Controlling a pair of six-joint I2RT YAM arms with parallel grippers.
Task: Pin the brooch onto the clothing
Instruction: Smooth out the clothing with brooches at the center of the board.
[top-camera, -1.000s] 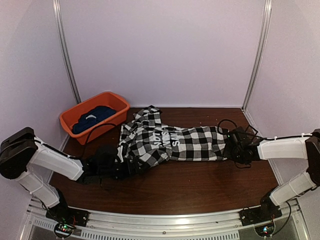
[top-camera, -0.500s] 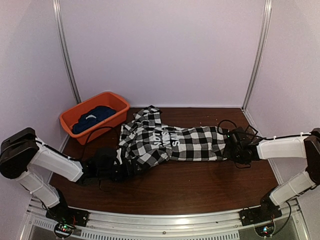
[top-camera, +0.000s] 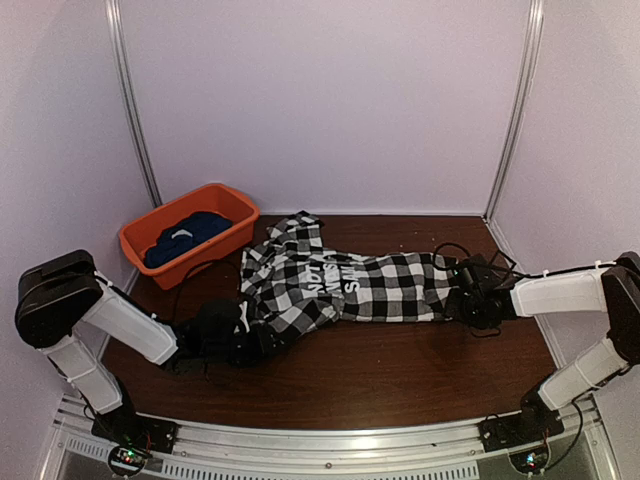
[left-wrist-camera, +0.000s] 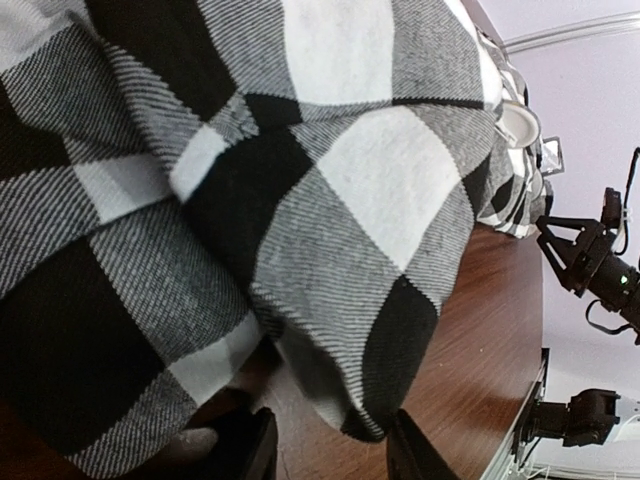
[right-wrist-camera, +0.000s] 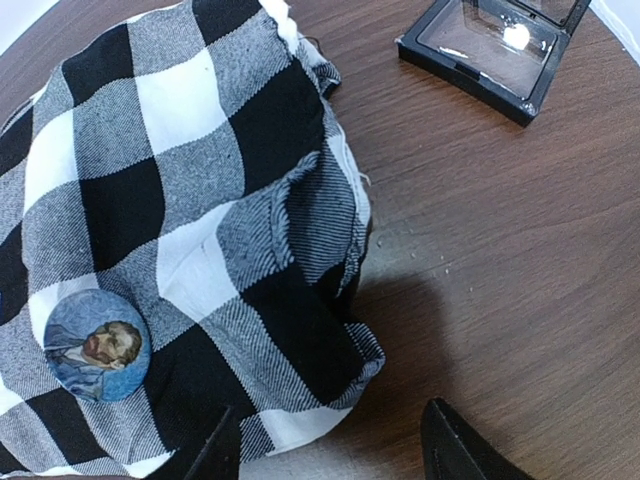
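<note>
From above, the checked shirt (top-camera: 350, 285) is seen spread on the wooden surface (top-camera: 400, 375); at the left wrist, a fold is shown between half-open left jaws, unclamped; at the right wrist, the portrait brooch (right-wrist-camera: 97, 345) is seen on the shirt, apparently pinned, right jaws open, empty.

It was mostly the left arm (top-camera: 125, 328) that moved, the right just a little. The left arm's big black elbow joint swung in to the right, so the forearm angles down more steeply now. The left gripper (top-camera: 258, 342) slid right and a bit nearer, pressed closer against the near-left corner of the checked shirt (top-camera: 385, 285).
</note>
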